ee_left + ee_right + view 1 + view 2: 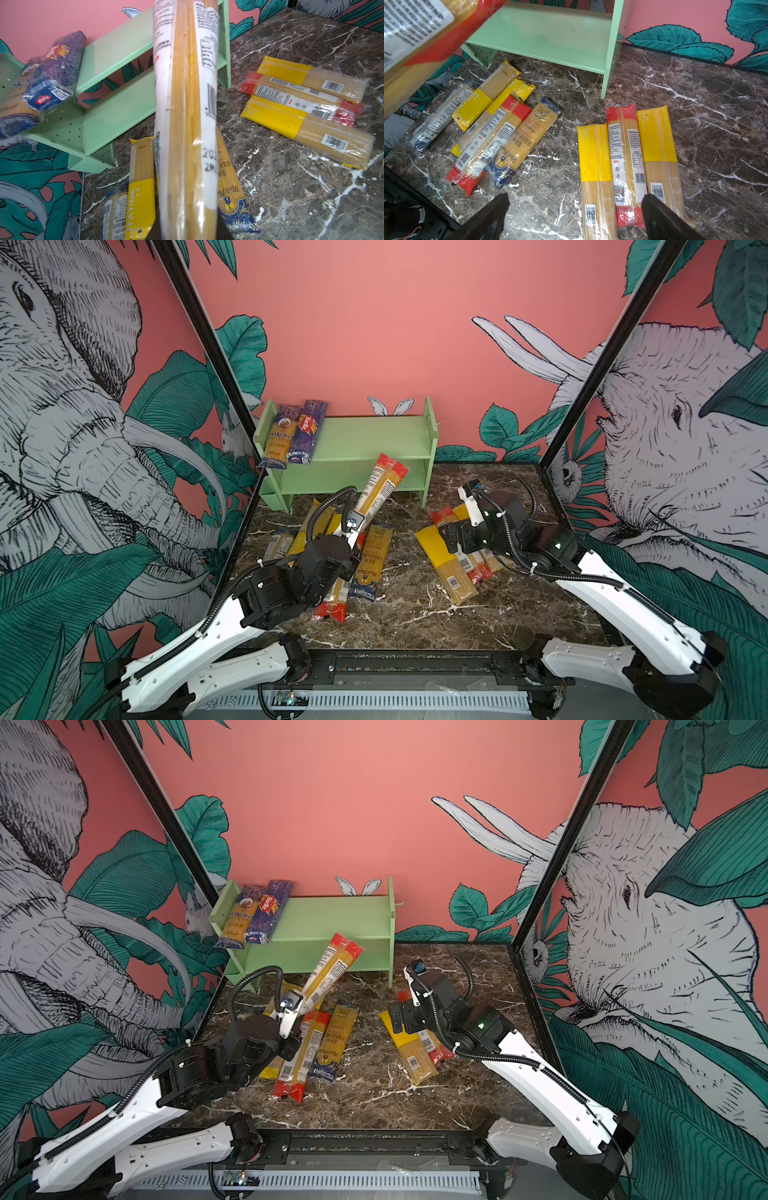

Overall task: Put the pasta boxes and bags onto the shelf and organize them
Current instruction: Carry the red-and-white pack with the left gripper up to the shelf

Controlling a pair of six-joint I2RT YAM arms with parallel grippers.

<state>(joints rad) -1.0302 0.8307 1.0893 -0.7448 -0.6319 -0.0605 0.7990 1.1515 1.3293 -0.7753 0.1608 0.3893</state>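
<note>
At eleven o'clock on the marble table (415,605), against the back wall, stands the green shelf (374,435). Two blue packs (305,435) lie side by side at the nine o'clock end of its upper board. They are turned front to back, so their near ends jut over the front edge. Laid that way, they leave the rest of the board free for more.

The left gripper (353,526) is clamped on the near end of a red-ended pack (378,485). The pack is held clear of the table and tilted up, its far end pointing to about one o'clock and reaching in front of the shelf's boards. Gripping one end lets the long pack be led in far end first. I judge it is bound for the shelf, though I cannot tell for which board. Held so far from its middle, it may droop or twist in the jaws.

Below it, at about nine o'clock from the table's centre, a heap of packs (492,128) lies partly overlapped, with yellow, red and blue ends mixed. At three o'clock, three packs (625,155) lie side by side and touching, a red-ended one between two yellow ones. The right gripper (575,198) hovers above their near ends, jaws spread wide with nothing between them, probably placed to take one next. Most of the job is yet to do.
</note>
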